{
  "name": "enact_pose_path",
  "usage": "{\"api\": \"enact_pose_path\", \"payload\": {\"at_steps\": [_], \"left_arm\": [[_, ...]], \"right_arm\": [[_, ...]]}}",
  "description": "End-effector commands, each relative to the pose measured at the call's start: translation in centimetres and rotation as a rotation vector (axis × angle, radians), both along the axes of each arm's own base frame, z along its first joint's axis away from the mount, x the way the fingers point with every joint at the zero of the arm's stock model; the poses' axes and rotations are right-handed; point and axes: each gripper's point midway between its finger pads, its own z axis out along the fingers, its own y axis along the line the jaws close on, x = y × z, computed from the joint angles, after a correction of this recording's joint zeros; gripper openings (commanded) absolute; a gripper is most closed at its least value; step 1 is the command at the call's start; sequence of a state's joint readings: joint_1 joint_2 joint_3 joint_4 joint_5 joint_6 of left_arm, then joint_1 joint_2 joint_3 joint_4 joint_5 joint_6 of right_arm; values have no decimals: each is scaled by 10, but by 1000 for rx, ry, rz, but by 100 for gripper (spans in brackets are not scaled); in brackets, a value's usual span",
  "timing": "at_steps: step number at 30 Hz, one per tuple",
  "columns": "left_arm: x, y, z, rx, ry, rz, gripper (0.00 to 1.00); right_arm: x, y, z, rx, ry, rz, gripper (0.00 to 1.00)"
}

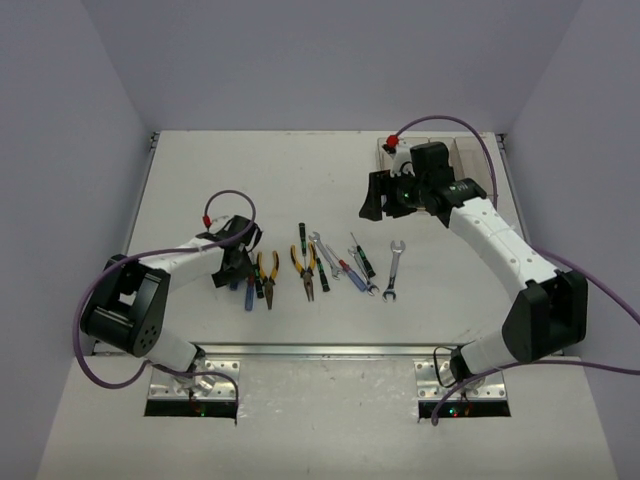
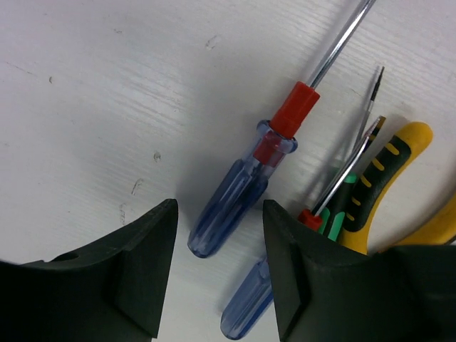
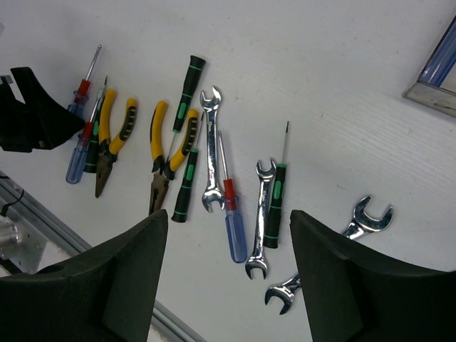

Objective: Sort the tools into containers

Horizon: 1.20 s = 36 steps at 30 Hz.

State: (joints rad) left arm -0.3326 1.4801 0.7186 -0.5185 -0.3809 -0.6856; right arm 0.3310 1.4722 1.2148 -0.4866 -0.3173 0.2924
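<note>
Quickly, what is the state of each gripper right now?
Left gripper: open, holding nothing, its fingers framing the blue-handled screwdriver.
Right gripper: open, holding nothing.

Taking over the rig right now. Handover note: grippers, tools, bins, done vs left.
Left gripper: open, jaws either side of a blue-handled screwdriver, not closed on it.
Right gripper: open, empty, up near the containers.
Tools: nearly all the visible ones lie in a row on the table: screwdrivers, two pliers, three wrenches.
Done: what looks like a blue-handled screwdriver in the containers, though the right arm hides part of them.
Left: every tool still on the table, probably starting with that blue-handled screwdriver.
</note>
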Motion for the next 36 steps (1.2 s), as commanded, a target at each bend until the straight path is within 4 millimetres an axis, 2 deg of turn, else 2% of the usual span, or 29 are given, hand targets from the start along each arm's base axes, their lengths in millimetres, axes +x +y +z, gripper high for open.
{"api": "enact_pose_path", "payload": {"at_steps": [1, 4, 10, 13, 14, 16, 17, 18, 21, 22, 25, 26, 28, 29, 31, 32, 36], "left_arm": [[7, 10, -11, -21, -22, 68, 49], [10, 7, -17, -48, -7, 62, 46], [16, 0, -19, -86, -8, 54, 14], [19, 2, -16, -92, -25, 70, 1], [20, 2, -14, -92, -36, 75, 0], [30, 5, 1, -88, -96, 86, 0], [32, 5, 8, -89, -119, 84, 0], [39, 2, 26, -106, -179, 78, 0], [49, -18, 68, -195, -318, 35, 0], [50, -31, 89, -235, -379, 0, 0], [49, -91, 156, -424, -580, -216, 0], [43, -113, 167, -509, -606, -307, 0], [37, -145, 203, -655, -723, -455, 0], [32, -156, 214, -725, -763, -512, 0], [17, -172, 220, -836, -787, -601, 0], [15, -177, 229, -878, -822, -627, 0], [5, -189, 238, -952, -825, -696, 0]], "right_arm": [[0, 14, 34, 58, -110, 36, 70], [-2, 16, 38, 64, -120, 44, 70], [-7, 23, 47, 105, -123, 64, 70], [-12, 30, 49, 149, -116, 93, 70], [-12, 34, 52, 171, -126, 104, 70], [-23, 46, 49, 253, -105, 160, 73], [-35, 58, 56, 333, -95, 239, 73], [-37, 69, 65, 403, -104, 269, 73], [-59, 98, 65, 504, -58, 392, 73], [-61, 104, 62, 511, -50, 402, 73], [-62, 126, 63, 582, -20, 388, 79], [-59, 127, 59, 614, -4, 345, 79], [-43, 130, 72, 709, -22, 242, 78], [-40, 132, 74, 738, -18, 219, 78], [-35, 136, 77, 769, -10, 192, 77], [-34, 140, 79, 775, -9, 186, 77], [-34, 153, 79, 747, -4, 209, 70]]}}
